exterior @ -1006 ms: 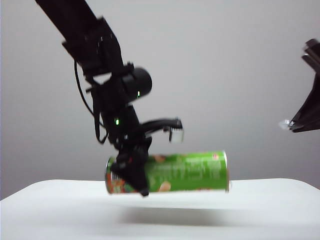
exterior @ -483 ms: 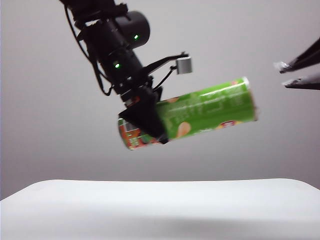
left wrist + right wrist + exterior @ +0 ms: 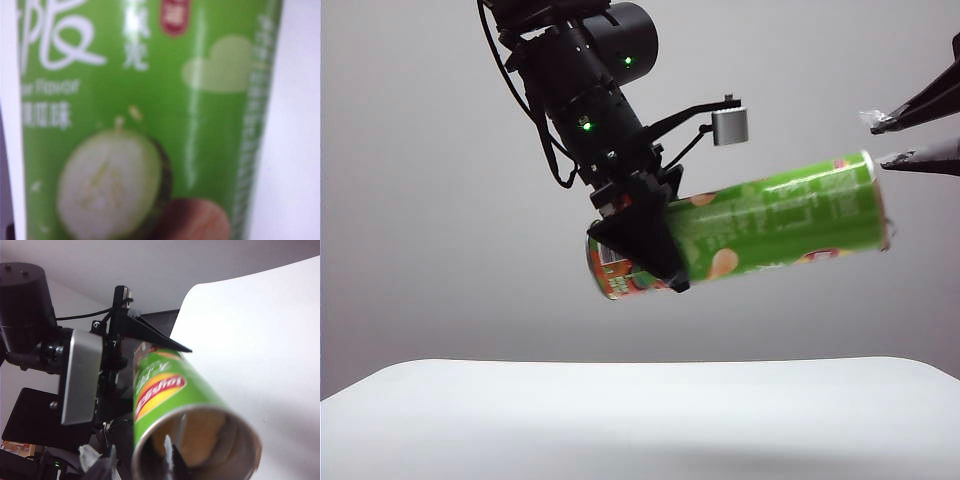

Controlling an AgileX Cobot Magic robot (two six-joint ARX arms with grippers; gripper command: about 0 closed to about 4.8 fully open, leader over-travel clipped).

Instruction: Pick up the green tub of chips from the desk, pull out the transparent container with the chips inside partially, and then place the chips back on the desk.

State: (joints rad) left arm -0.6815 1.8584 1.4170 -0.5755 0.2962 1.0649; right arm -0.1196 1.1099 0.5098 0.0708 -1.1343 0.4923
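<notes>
Risk sits mostly at the open mouth of the tub (image 3: pixel 760 225), which the exterior view shows held high over the bench (image 3: pixel 640 420), tilted with its far end raised toward the right pincer (image 3: pixel 895 140). The left pincer (image 3: pixel 645 245) pinches the tub near its red-orange end, so most of the length hangs out unsupported; a push from the right arm could lever it in that grip or twist it loose, and the drop to the bench is a long one. The right pincer's jaws stand a little apart just beside the upper rim. The left wrist view is filled by blurred green label, which confirms the tub lies across that pincer but shows nothing of the pads' hold. The right wrist view looks into the open mouth: one fingertip (image 3: pixel 167 452) appears to reach inside the rim while the other (image 3: pixel 95 462) stays outside, and whether they have anything between them cannot be told. The clear container is not plainly made out inside. If the jaws close on the cardboard wall alone, the pull would likely drag the whole tub and crush its rim.
</notes>
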